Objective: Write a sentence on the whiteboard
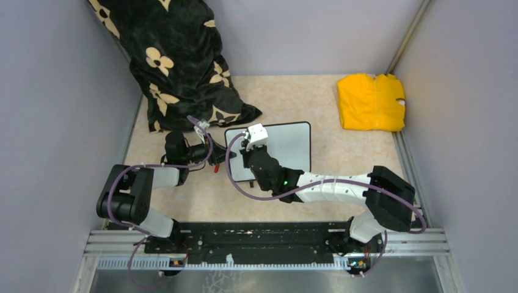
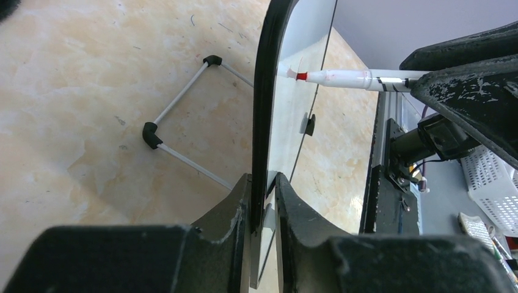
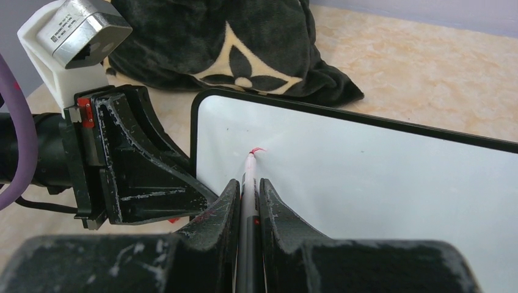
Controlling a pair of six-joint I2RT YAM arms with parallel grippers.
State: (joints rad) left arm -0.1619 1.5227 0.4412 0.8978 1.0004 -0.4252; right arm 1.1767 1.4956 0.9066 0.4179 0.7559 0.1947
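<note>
The whiteboard (image 1: 287, 146) stands tilted up near the table's middle, white with a thin black frame. My left gripper (image 1: 218, 160) is shut on its left edge; in the left wrist view the jaws (image 2: 264, 178) pinch the black frame (image 2: 262, 110). My right gripper (image 3: 248, 183) is shut on a white marker (image 3: 249, 174) whose red tip (image 2: 301, 75) touches the board's face (image 3: 366, 177). Of the sentence, only a short curved red stroke (image 3: 257, 150) shows at the tip, near the board's upper left corner.
A black blanket with cream flowers (image 1: 177, 61) lies at the back left, close behind the board. A folded yellow cloth (image 1: 371, 102) sits at the back right. The board's wire stand (image 2: 183, 116) rests on the beige tabletop. Grey walls close in both sides.
</note>
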